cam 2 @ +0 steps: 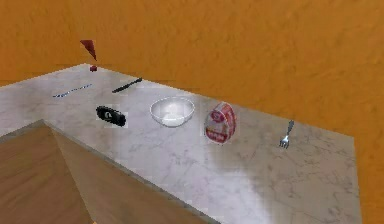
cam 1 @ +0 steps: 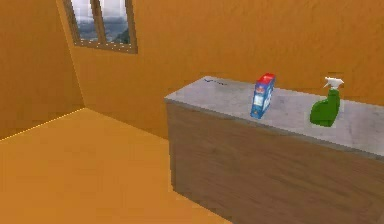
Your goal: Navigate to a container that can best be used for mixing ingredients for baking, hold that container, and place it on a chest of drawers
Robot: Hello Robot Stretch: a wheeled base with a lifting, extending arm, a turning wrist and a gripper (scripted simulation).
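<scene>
Wood-fronted counter [cam 1: 215, 150] with grey marble top at the forward view's right; window [cam 1: 102, 22] far left; green spray bottle [cam 1: 326, 103] and blue box [cam 1: 262, 97] standing on the counter. On the arm side view's marble worktop [cam 2: 200, 175]: white bowl [cam 2: 172, 111] mid-counter, red-and-white packet [cam 2: 221, 123] just right, black object [cam 2: 110, 116] left, fork [cam 2: 287, 135] far right. Cannot tell the gripper state.

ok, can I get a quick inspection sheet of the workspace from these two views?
surface: grey marbled countertop; wood-fronted counter.
job's things: white bowl, upright on the countertop, apart from its neighbours.
clutter: small dark object, red-and-white round item, fork, thin dark utensil; blue-and-red box and green spray bottle on the counter.
jaws: nothing seen.
cables: nothing seen.
surroundings: orange wall, orange floor, window.
</scene>
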